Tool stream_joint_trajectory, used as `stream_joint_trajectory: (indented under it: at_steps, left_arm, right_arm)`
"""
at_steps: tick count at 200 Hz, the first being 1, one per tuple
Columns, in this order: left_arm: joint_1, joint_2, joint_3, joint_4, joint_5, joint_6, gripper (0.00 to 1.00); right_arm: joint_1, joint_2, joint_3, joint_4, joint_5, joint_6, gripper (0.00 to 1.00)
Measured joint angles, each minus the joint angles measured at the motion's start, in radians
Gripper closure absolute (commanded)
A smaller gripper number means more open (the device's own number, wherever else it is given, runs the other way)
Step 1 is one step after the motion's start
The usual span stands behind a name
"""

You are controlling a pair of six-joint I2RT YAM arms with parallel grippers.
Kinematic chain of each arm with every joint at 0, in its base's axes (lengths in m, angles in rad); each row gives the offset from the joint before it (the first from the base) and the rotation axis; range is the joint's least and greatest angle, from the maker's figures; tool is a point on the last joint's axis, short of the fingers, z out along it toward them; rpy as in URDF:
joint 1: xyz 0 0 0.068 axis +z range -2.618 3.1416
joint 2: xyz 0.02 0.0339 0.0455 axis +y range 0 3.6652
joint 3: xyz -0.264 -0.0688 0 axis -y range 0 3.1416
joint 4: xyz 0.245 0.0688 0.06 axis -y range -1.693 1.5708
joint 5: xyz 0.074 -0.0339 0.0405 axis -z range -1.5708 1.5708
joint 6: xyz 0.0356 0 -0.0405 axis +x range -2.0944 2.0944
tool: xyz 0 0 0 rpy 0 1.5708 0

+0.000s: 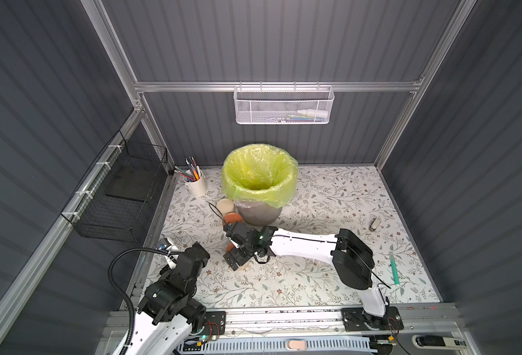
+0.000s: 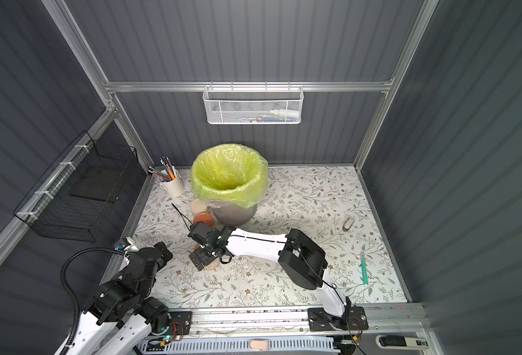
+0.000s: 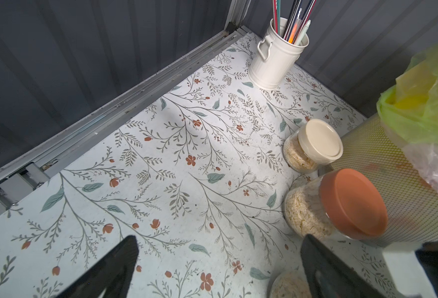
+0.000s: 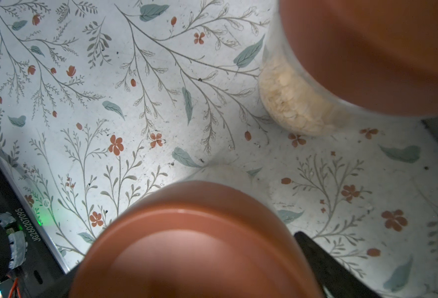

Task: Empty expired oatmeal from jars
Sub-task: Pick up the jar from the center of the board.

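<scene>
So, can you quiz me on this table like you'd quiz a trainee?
1. True or false: the bag in the bin is blue.
2. Which hangs over a jar: A left gripper, B right gripper?
3. How many lids are cream?
Key: 1 false; 2 B; 3 one.
</scene>
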Motion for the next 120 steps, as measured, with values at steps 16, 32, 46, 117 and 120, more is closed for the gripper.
stream_joint_trajectory:
  at_steps: [16,32,46,117,120]
  left_arm:
    - [0.0,0.005,0.0,0.0,0.0,0.0,0.0]
    - [0.0,0.005,0.0,0.0,0.0,0.0,0.0]
    - [0.0,0.006,0.0,0.0,0.0,0.0,0.0]
    - [0.0,0.04,0.0,0.002,-0.015,0.003,0.0]
    - [0.0,0.042,0.0,0.003,-0.015,0.005,0.0]
  right_arm:
    - [-0.003,0.0,0.0,0.001,0.0,0.002,0.05]
    - [-0.007,0.0,0.0,0.003,0.001,0.002,0.07]
    - [-0.01,0.0,0.0,0.003,0.003,0.002,0.08]
    - [-0.017,-0.002,0.0,0.003,0.014,0.004,0.22]
    - [-0.017,-0.003,-0.003,0.003,0.015,0.004,0.23]
